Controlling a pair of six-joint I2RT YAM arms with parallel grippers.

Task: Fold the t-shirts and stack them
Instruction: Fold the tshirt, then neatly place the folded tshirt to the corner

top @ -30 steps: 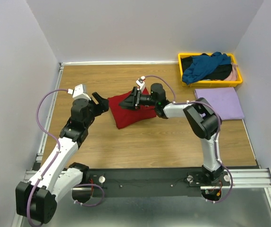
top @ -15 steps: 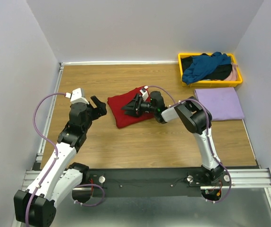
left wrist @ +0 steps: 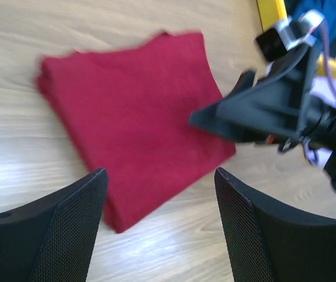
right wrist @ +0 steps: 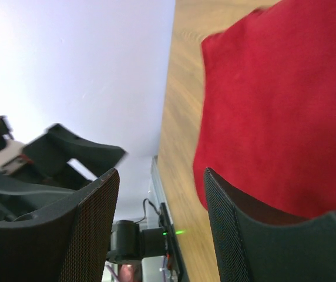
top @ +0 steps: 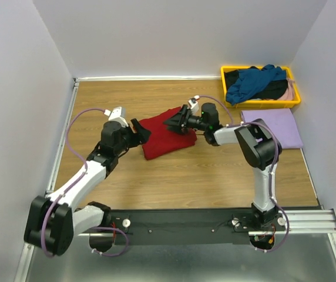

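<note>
The red shirt (top: 162, 136) lies folded mid-desk (top: 185, 176) between the left gripper (top: 140, 133) and right gripper (top: 177, 120), both with fingers apart, and the lavender shirt (top: 272, 129) is folded beside the tray (top: 262, 104), so stacking and the teal shirt (top: 253, 82) and others heaped there seem left.

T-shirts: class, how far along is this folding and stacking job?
Done: the lavender shirt lies folded beside the yellow tray. In hand: the dark red shirt, folded, lies with the open left gripper and right gripper at its ends, not yet stacked. Remaining: the teal shirt and others heaped in the tray.
</note>
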